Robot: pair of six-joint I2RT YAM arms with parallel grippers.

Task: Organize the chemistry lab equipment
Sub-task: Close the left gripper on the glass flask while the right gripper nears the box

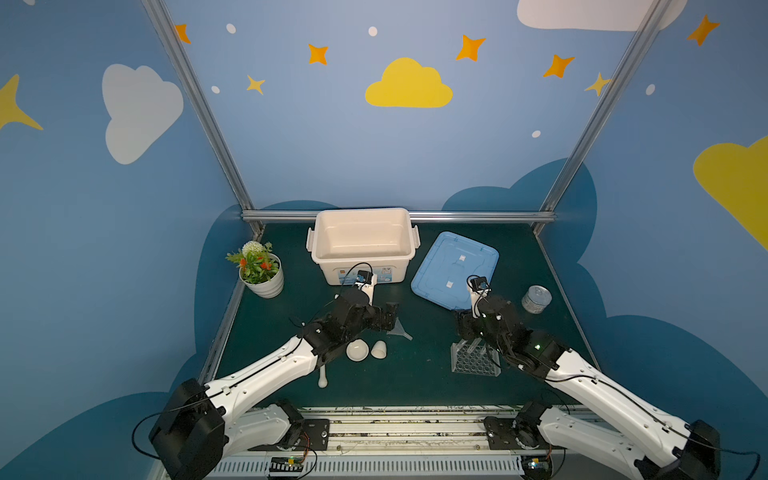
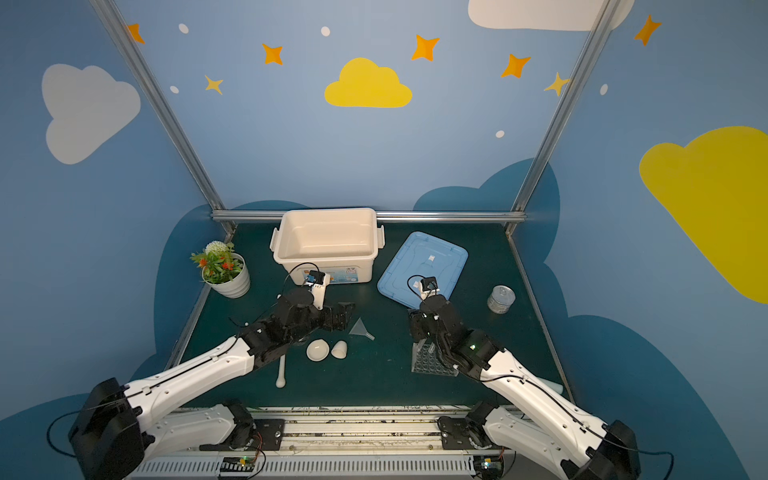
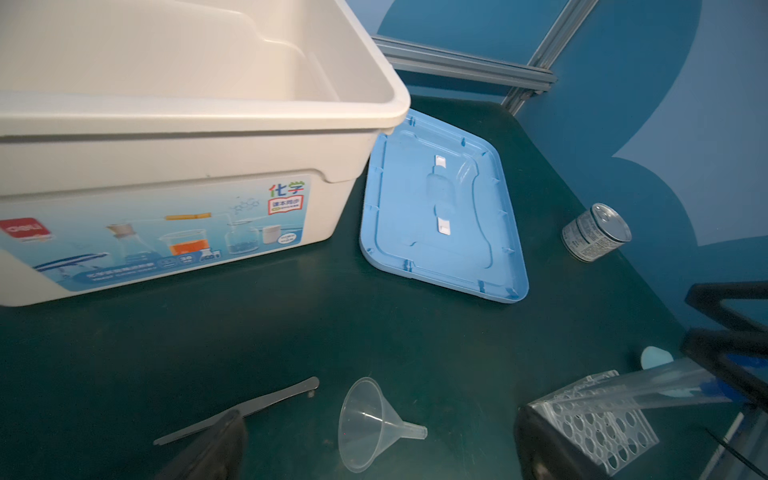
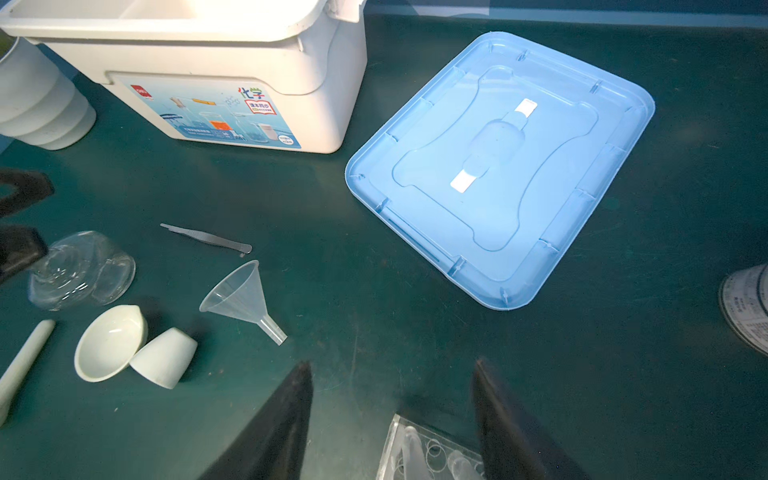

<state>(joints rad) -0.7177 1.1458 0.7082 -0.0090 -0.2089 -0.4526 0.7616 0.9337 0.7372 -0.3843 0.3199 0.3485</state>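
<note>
Dark green table (image 1: pixel 415 386), starry blue walls. Nearest: white pestle (image 1: pixel 323 376) and clear holed rack (image 1: pixel 473 359), with a blue-capped test tube (image 3: pixel 648 390) leaning in it. The right gripper (image 4: pixel 392 365) is over the rack, jaws spread. Next: bowl (image 1: pixel 357 350) touching the tipped cup (image 1: pixel 379 349), and the funnel (image 1: pixel 400 330) on its side just beside the left gripper (image 1: pixel 390 316), jaws spread wide, empty. Tweezers (image 4: pixel 206 238) and flask (image 4: pixel 79 270) are near. Far: open white bin (image 1: pixel 363 216), blue lid (image 1: pixel 455 270), can (image 1: pixel 536 298), potted plant (image 1: pixel 259 270).
</note>
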